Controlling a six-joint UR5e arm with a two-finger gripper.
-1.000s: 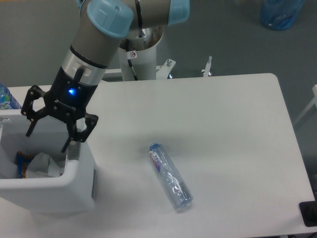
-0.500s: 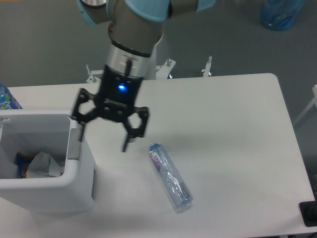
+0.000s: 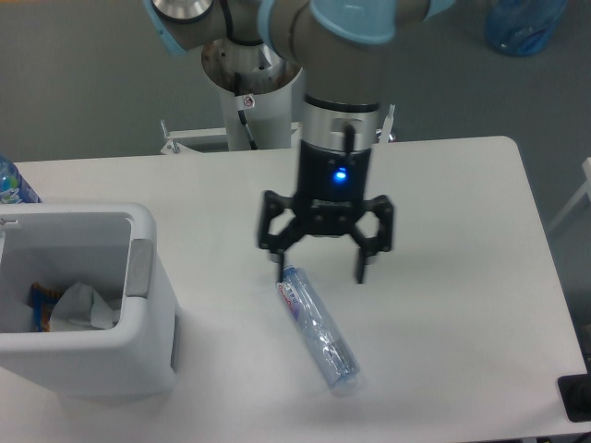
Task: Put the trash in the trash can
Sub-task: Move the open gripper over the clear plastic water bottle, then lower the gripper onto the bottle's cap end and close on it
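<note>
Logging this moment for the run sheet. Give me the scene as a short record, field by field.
tool: open, empty, above the label end of the bottle
bottle: clear plastic, lying flat on the table, not gripped
trash can: white, at the table's left edge
napkin: crumpled, white, inside the trash can
other contents: blue-and-orange wrapper beside the napkin
left to do: bottle not yet in the trash can
</note>
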